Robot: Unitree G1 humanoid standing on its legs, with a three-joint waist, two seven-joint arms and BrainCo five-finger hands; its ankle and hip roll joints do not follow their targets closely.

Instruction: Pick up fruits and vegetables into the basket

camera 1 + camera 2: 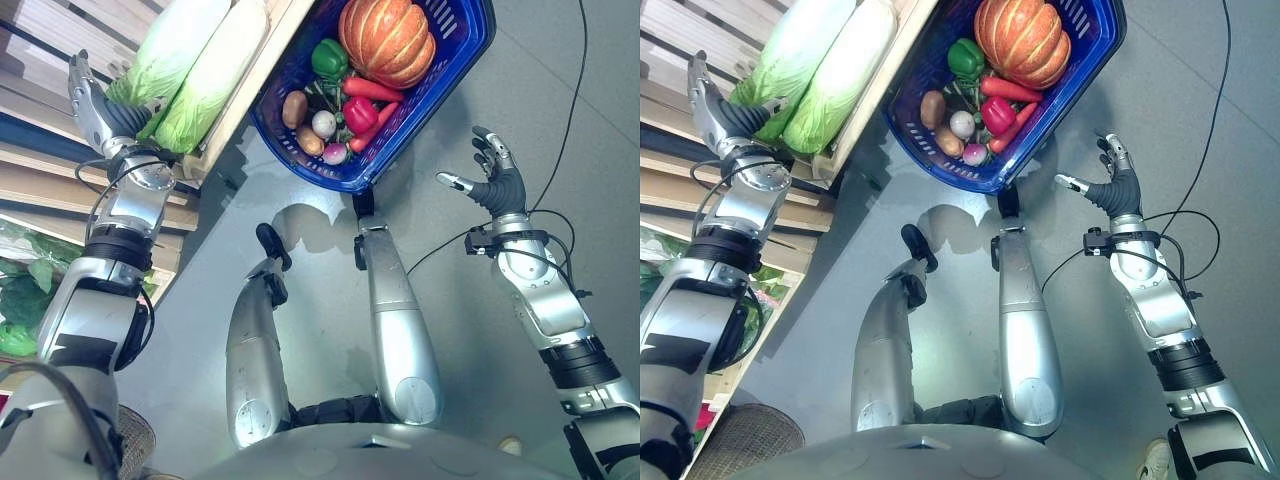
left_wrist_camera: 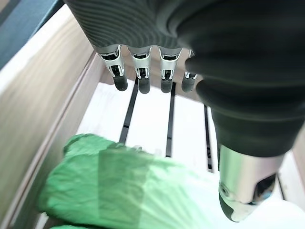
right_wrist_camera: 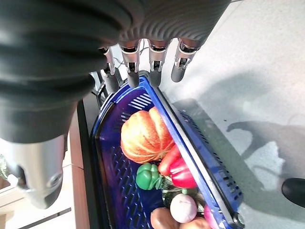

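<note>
— Cabbages (image 1: 195, 60) first, over on the left. Two long green ones are lying side by side in a wooden crate (image 1: 255, 80). They are not in the basket yet.

— What is the left hand (image 1: 92, 100) doing?

— It is reaching up at the near end of the cabbages, close to the nearer one's leafy end. Its fingers (image 2: 143, 78) are sticking out straight over the crate's slats. I am seeing nothing in it.

— And next to the crate?

— The blue basket (image 1: 465, 50) is sitting above the grey floor, touching the crate's side. It is holding a lot already: a big orange pumpkin (image 1: 385, 40), a green pepper (image 1: 328, 58), a red pepper (image 1: 358, 115), carrots (image 1: 372, 90), two potatoes (image 1: 295, 108) and little white and pink turnips (image 1: 323, 123).

— So is the job nearly done?

— I am thinking yes. Most of the food is in. The cabbages are looking like what is left.

— And on the right?

— The right hand (image 1: 495, 175) is hanging above the floor, a little way from the basket. Its fingers are spread and a bit bent, and it is carrying nothing.
</note>
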